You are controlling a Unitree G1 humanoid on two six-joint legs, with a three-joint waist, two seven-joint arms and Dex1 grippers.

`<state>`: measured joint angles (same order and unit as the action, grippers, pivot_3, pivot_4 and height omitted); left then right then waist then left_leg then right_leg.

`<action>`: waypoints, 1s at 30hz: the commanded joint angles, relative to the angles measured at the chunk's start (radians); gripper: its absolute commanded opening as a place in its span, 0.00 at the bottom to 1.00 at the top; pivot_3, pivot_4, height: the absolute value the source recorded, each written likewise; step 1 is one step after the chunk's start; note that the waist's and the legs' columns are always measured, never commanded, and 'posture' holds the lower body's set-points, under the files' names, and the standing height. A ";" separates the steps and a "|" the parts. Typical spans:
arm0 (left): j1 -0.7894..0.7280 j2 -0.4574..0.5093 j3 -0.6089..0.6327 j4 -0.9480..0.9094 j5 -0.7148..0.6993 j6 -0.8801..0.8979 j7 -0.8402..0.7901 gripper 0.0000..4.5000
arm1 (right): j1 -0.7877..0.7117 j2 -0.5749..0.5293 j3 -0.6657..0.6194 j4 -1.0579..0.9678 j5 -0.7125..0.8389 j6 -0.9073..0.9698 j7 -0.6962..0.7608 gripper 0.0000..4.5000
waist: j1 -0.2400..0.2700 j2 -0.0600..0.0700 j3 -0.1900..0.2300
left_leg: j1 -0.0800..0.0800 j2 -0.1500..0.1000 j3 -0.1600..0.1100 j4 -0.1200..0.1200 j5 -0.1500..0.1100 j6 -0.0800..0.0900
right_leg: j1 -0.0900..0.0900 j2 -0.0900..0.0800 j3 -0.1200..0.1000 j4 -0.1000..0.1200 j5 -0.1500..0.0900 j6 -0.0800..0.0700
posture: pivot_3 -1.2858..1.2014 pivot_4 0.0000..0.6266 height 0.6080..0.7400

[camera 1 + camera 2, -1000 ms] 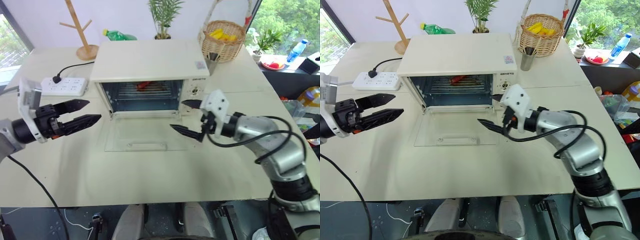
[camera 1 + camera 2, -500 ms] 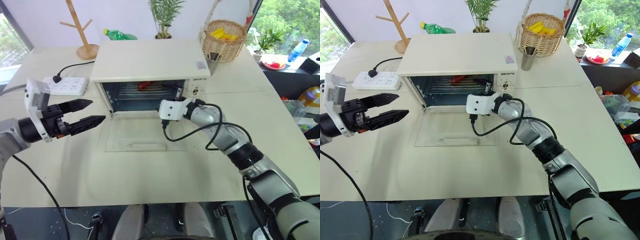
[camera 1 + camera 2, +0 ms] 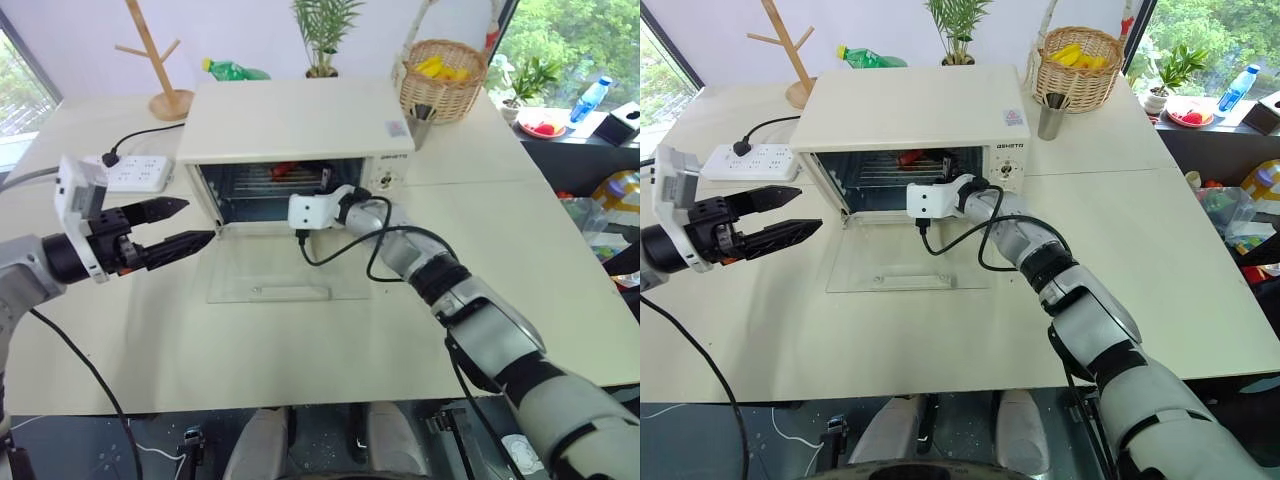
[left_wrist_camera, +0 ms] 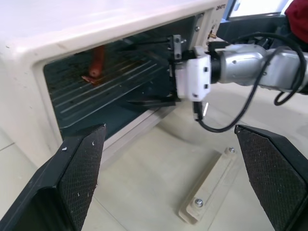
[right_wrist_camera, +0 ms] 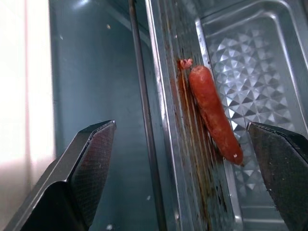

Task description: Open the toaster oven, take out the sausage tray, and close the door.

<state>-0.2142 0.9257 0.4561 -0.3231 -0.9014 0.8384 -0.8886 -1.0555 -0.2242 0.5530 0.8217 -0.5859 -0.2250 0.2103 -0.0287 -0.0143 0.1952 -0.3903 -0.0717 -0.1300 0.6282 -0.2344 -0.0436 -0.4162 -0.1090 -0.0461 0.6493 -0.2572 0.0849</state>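
The toaster oven (image 3: 300,135) carries small dark lettering above its knob panel, too small to read. Its door (image 3: 270,268) lies folded flat on the table (image 3: 480,270). The right gripper (image 4: 154,72) reaches into the oven mouth, fingers spread wide with nothing between them; just ahead of it the sausage tray (image 5: 250,67) sits inside, sausage (image 5: 214,115) along its near rim. The left gripper (image 3: 185,225) hovers spread and empty beside the oven's left edge, over bare tabletop.

The right gripper (image 3: 325,182) has moved from above the open door (image 3: 270,268) into the toaster oven (image 3: 300,130). Its wrist has also rolled, and its fingers are now beside the sausage tray (image 5: 250,72)
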 commanded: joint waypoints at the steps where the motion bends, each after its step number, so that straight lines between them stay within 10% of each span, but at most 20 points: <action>1: -0.021 0.010 0.011 -0.017 0.004 -0.023 0.004 0.99 | -0.057 0.025 0.002 0.072 -0.027 -0.018 -0.044 1.00 | -0.008 0.000 0.000 | 0.000 0.000 0.000 0.000 0.000 0.000 | 0.000 0.001 0.001 0.000 0.000 0.000 | 0.52 0.24 1.00; 10: -0.088 0.008 -0.049 0.050 0.042 -0.046 -0.014 0.99 | -0.027 0.031 -0.008 0.050 -0.036 -0.021 -0.051 1.00 | -0.015 0.000 0.000 | 0.000 0.001 -0.001 0.000 0.002 -0.003 | -0.001 0.009 0.007 0.000 0.002 -0.003 | 0.52 0.24 1.00; 15: -0.126 0.007 -0.078 0.083 0.059 -0.058 -0.033 1.00 | -0.033 0.041 -0.005 0.067 -0.048 -0.015 -0.067 0.61 | -0.016 0.000 0.000 | 0.000 0.002 0.000 -0.002 0.002 -0.003 | -0.003 0.010 0.009 0.000 0.003 -0.003 | 0.52 0.24 1.00; 25: -0.189 0.002 -0.135 0.158 0.106 -0.089 -0.080 1.00 | -0.047 0.051 -0.007 0.082 -0.061 -0.010 -0.073 0.61 | -0.016 0.000 0.000 | 0.000 0.003 0.004 -0.002 0.002 -0.003 | -0.006 0.011 0.013 0.001 0.004 -0.003 | 0.52 0.24 1.00; 30: -0.211 0.000 -0.157 0.193 0.127 -0.107 -0.100 1.00 | -0.051 0.050 -0.006 0.085 -0.063 -0.018 -0.078 0.21 | -0.016 0.000 0.000 | 0.000 0.003 0.006 -0.002 0.002 -0.003 | -0.006 0.012 0.014 0.001 0.004 -0.003 | 0.52 0.24 1.00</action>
<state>-0.4051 0.9226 0.2889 -0.1297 -0.7828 0.7538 -0.9786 -1.0836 -0.1751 0.5597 0.9165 -0.6464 -0.2404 0.1397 -0.0449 -0.0146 0.1950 -0.3905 -0.0684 -0.1236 0.6262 -0.2326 -0.0466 -0.4228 -0.0974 -0.0317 0.6504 -0.2527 0.0818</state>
